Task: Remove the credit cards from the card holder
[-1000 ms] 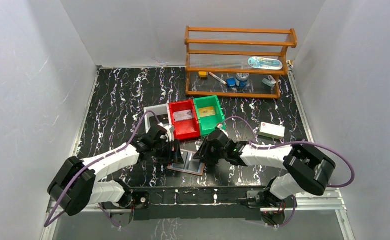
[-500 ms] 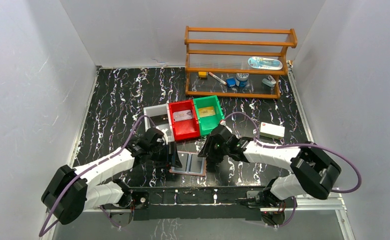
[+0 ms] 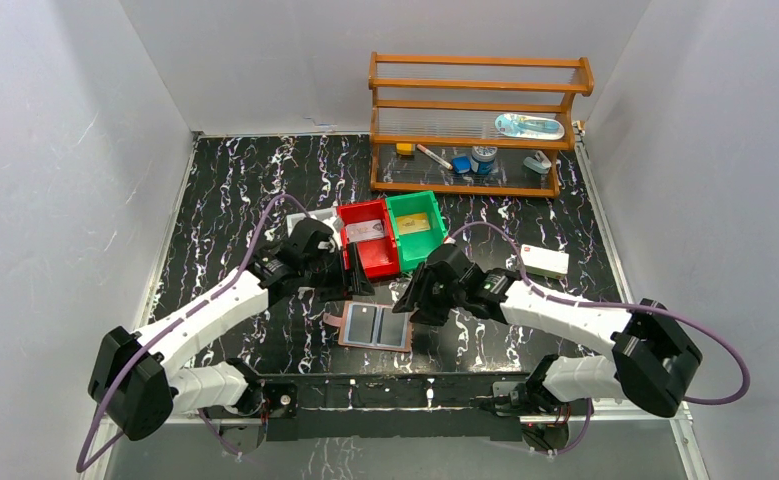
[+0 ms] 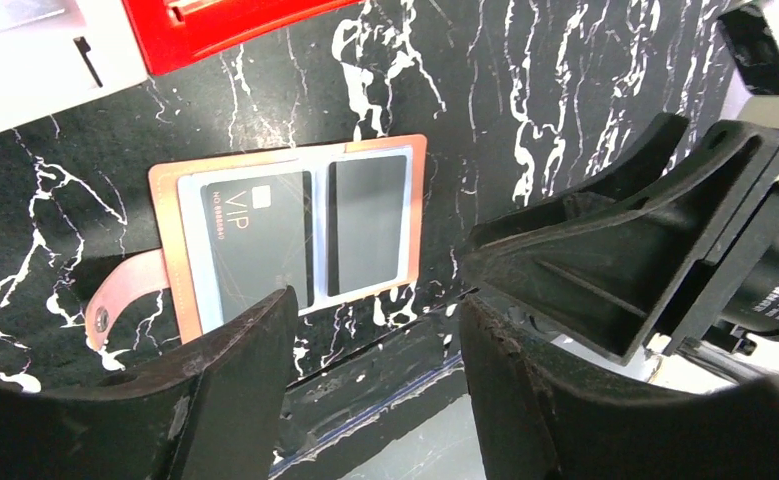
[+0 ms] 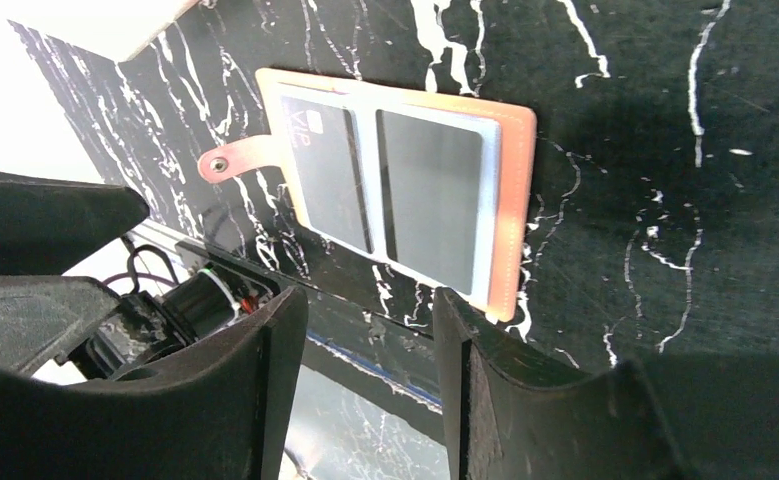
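Right now you see the card holder [image 3: 376, 326] lying open and flat on the desk [image 3: 235, 190] near its front edge, 2 dark cards [image 4: 255, 235] in its pockets. Its strap tab [image 3: 332, 320] sticks out leftward. Your left gripper [image 3: 353, 283] and right gripper [image 3: 412, 303] hover over its far corners, jaws spread, pinching nothing.

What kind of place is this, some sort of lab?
Probably a robot test booth, not a home or shop: plain white walls box in a black marbled table, with a wooden shelf of small props at the back.
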Robot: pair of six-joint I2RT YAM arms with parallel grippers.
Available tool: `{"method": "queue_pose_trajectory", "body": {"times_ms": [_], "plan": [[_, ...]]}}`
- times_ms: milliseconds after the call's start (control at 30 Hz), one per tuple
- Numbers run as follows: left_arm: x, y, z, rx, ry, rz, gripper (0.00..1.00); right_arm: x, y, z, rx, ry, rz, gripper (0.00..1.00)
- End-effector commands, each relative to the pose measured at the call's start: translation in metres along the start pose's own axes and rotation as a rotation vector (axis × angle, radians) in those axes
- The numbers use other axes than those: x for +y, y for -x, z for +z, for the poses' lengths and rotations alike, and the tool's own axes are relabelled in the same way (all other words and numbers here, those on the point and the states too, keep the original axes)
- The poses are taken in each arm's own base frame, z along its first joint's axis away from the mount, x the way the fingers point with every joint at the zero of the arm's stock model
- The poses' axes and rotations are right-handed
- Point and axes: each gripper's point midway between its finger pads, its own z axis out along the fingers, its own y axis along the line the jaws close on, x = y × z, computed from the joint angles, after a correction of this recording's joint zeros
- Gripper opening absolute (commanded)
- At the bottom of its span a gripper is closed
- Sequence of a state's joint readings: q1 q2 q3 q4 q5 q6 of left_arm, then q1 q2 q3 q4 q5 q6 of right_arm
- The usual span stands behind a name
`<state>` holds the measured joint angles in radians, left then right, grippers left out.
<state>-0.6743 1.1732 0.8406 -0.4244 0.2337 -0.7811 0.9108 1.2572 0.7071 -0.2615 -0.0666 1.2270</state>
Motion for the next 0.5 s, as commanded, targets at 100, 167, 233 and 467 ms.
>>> {"method": "queue_pose_trajectory", "body": {"times_ms": [100,167,233,467], "plan": [[0.005,-0.014,0.010,0.040,-0.037,0.017,0.58,0.001,0.001,0.009,-0.005,0.045,-0.031,0.53],[0.006,-0.019,0.013,0.050,-0.058,0.012,0.56,0.005,-0.002,0.014,0.015,0.060,-0.028,0.50],[0.003,-0.023,0.016,0.052,-0.103,0.007,0.53,0.004,-0.005,0.020,0.031,0.066,-0.009,0.48],[-0.007,-0.036,0.020,0.116,-0.189,0.021,0.51,-0.012,-0.014,0.030,0.054,0.057,0.044,0.45]]}}
